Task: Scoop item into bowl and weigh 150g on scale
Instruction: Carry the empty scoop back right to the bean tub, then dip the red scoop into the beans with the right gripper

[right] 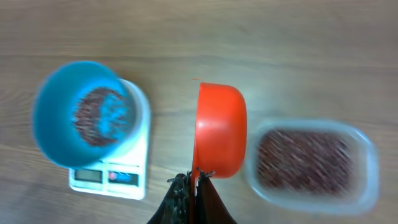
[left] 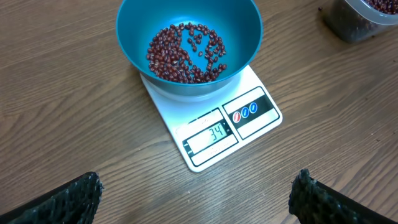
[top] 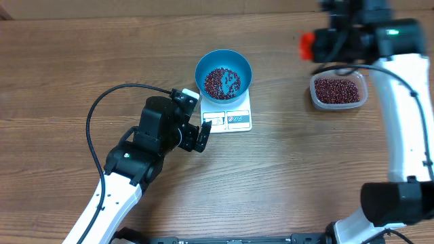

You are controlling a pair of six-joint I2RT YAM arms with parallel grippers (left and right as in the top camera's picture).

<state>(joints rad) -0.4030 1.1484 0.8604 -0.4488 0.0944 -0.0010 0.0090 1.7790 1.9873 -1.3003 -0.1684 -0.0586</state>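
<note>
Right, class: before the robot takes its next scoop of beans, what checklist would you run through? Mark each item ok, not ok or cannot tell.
1. Bowl sits on the scale: ok.
2. Display is readable: ok, it shows 34.
3. Target weight reached: not ok, more is needed.
4. Right hand is shut on the scoop: ok.
5. Scoop is loaded: cannot tell, its inside is hidden.
6. Tub holds beans; left hand is open, not touching the scale: ok.

Brown wood-grain table (top: 54, 61) — bare planks, evenly lit
</note>
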